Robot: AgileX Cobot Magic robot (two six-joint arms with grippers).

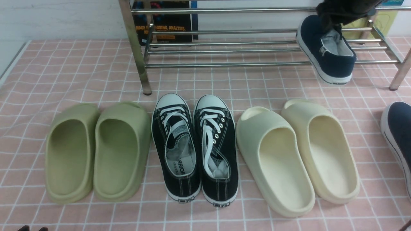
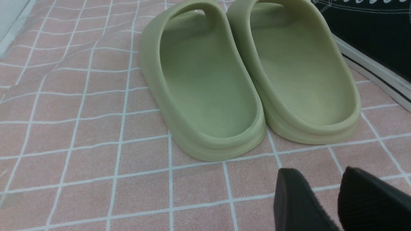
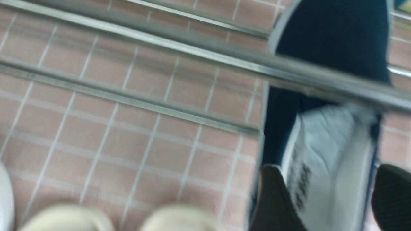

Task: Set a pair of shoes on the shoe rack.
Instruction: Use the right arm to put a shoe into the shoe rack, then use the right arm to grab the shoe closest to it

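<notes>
Tool (image 3: 330, 170) of rt arm, over rack (image 1: 224, 64), straddles tilted navy shoe (image 1: 340, 65) — grip unclear.

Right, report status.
Left gripper open by green foam slides. Right gripper open around one navy canvas slip-on tilted at chrome bar rack. Second navy slip-on on counter, far right.

My counter (image 1: 64, 70) is covered in pink cloth with a white grid. Toward its near edge I see three pairs in a row, left to right: green slides (image 1: 96, 150), black lace-up sneakers (image 1: 196, 147), cream slides (image 1: 298, 154). One navy slip-on (image 1: 399, 138) lies at the right edge. The shoe rack (image 1: 224, 64) stands on its legs toward the far edge.
</notes>
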